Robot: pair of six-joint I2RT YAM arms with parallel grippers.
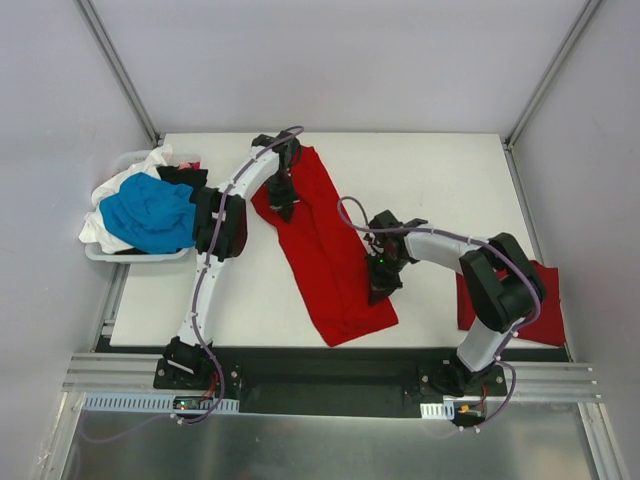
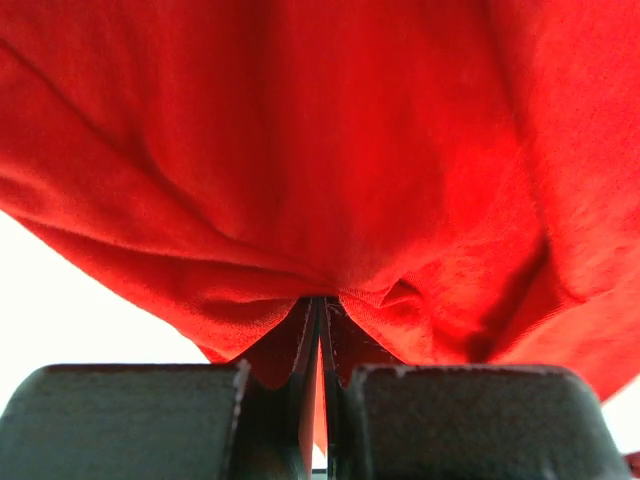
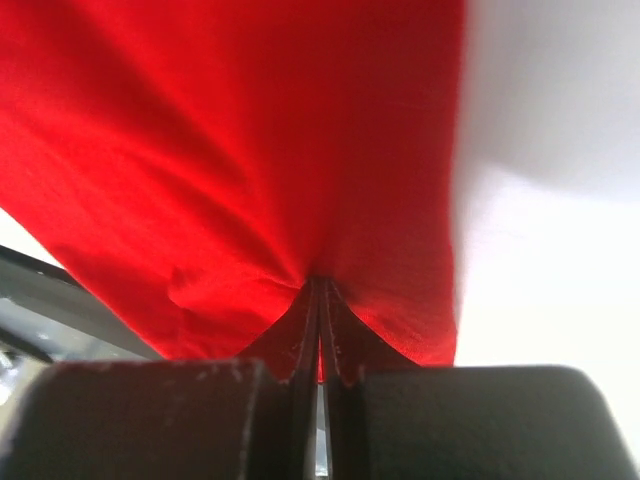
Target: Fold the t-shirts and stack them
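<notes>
Clamping left hand [image 2: 320, 312] and right hand [image 3: 318, 292] tight on the red t-shirt [image 1: 325, 260], folding it, probably needing next an even carry across it.

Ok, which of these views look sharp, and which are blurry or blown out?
Top external: sharp, evenly lit, red t-shirt crisp. Left wrist: folds clear, table behind blown out white. Right wrist: cloth soft, its right edge smeared, background washed out.

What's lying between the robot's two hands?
A long red t-shirt spans the stretch from the left hand to the right hand, each pinching it; the top view shows this.
</notes>
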